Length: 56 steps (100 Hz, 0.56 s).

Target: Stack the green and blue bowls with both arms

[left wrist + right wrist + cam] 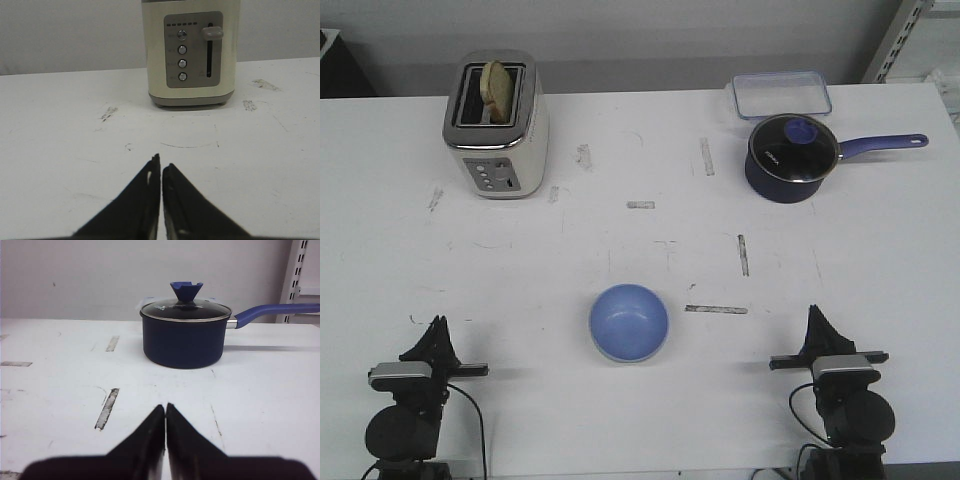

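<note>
Between both closed grippers, blue bowl [629, 322] alone, green bowl unseen

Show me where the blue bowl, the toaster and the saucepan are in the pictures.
blue bowl [629, 322]: front view, on its inner bottom.
toaster [192, 52]: left wrist view, on its control panel.
saucepan [183, 342]: right wrist view, on its dark side wall.

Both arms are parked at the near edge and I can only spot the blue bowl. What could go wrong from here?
1. No green bowl shows in any view, only the blue bowl; the stack may already be made, or green is missing. Check before moving.
2. Left pincer and right pincer are shut; reaching for the bowl's rim that way would likely shove it.
3. A long reach risks bumping the toaster or saucepan.
</note>
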### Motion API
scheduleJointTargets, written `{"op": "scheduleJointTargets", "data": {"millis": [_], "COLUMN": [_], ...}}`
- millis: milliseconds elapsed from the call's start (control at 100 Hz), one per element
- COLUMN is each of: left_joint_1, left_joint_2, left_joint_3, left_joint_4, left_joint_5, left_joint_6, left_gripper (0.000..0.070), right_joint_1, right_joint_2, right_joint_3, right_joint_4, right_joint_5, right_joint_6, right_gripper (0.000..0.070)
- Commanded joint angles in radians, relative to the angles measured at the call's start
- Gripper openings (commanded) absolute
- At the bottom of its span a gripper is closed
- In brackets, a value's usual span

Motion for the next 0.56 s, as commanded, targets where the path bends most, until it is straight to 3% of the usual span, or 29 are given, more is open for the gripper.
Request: {"op": "scheduleJointTargets", "data": {"millis": [0, 550], "left_joint_1": [0.0, 0.0], "left_joint_2": [0.0, 0.0], "left_joint_3": [-0.02, -0.02], "left_joint_4": [0.01, 0.01], "left_joint_5": [-0.001, -0.001], "left_joint_6": [-0.001, -0.001], "left_gripper": [0.0001, 0.0001], "right_joint_1": [-0.001, -0.001], "right_joint_2": [-0.003, -0.003], "right_joint_3": [-0.002, -0.002], "right_joint_4": [0.021, 0.035], "right_joint_5": [0.0, 0.0], "right_joint_6": [0.017, 0.016], "right_gripper": [0.0, 0.0]}}
